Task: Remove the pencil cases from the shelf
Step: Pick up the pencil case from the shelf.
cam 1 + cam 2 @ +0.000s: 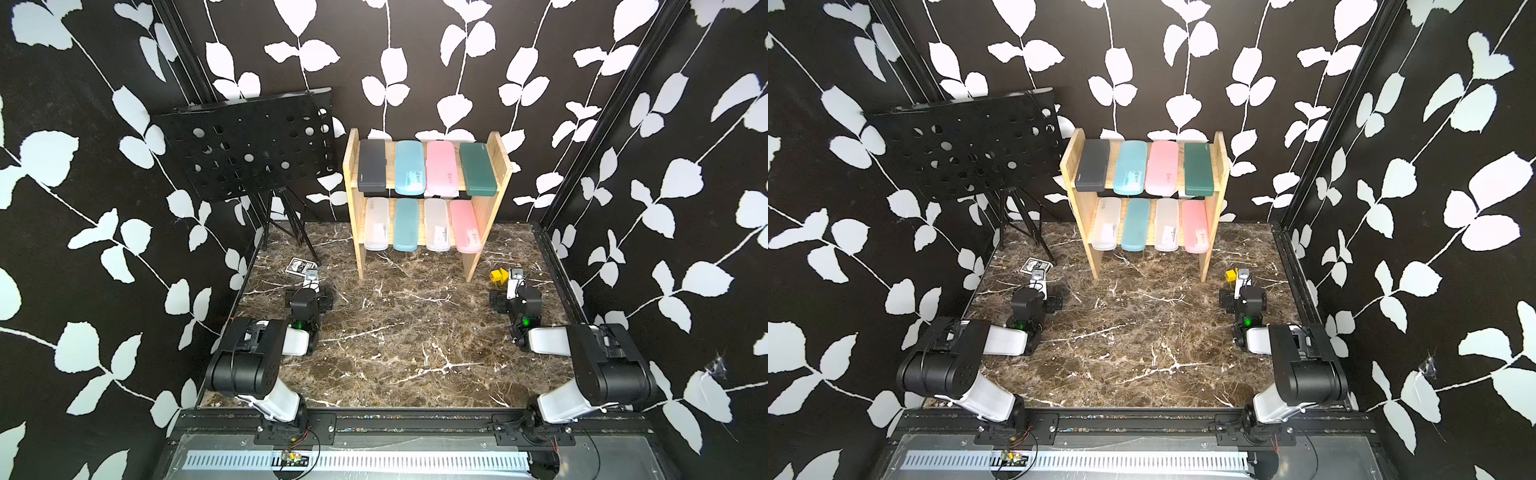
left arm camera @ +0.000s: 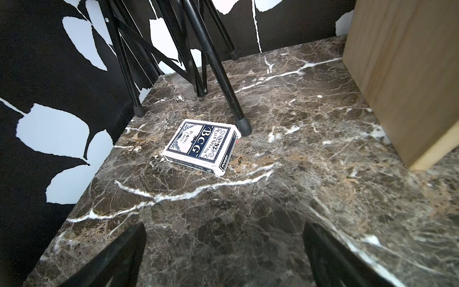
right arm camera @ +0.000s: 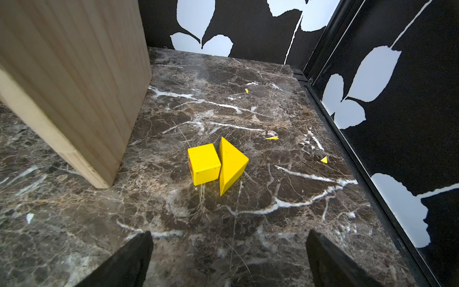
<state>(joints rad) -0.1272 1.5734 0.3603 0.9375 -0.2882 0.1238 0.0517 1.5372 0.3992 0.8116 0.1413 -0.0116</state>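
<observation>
**Marble tabletop (image 1: pixel 407 332), leafy walls, eight cases yet to come off**

Left tool (image 2: pixel 223 231) sits low over the marble, jaws spread wide, holding nothing. Right tool (image 3: pixel 228 234) mirrors it, wide and empty too. Just ahead of the left tool lies a card box (image 2: pixel 201 146), right beside a foot of the music stand (image 2: pixel 219 74). Not our business, so steer round it. Ahead of the right tool a yellow cube (image 3: pixel 203 164) and yellow wedge (image 3: pixel 232 165) sit touching; leave them be. Inward of each tool rises a side panel of the shelf (image 1: pixel 351 199). Up beyond both tools, the pencil cases (image 1: pixel 409 166) lie four to a tier, packed side by side, none removed yet.

My call: lift first, then come in from the front at the lower tier's end cases. That means the pink case (image 1: pixel 466 226) for the right tool and the frosted clear case (image 1: pixel 377 224) for the left. Pinch the front end and draw straight out, so neighbours and panels aren't nudged.
</observation>
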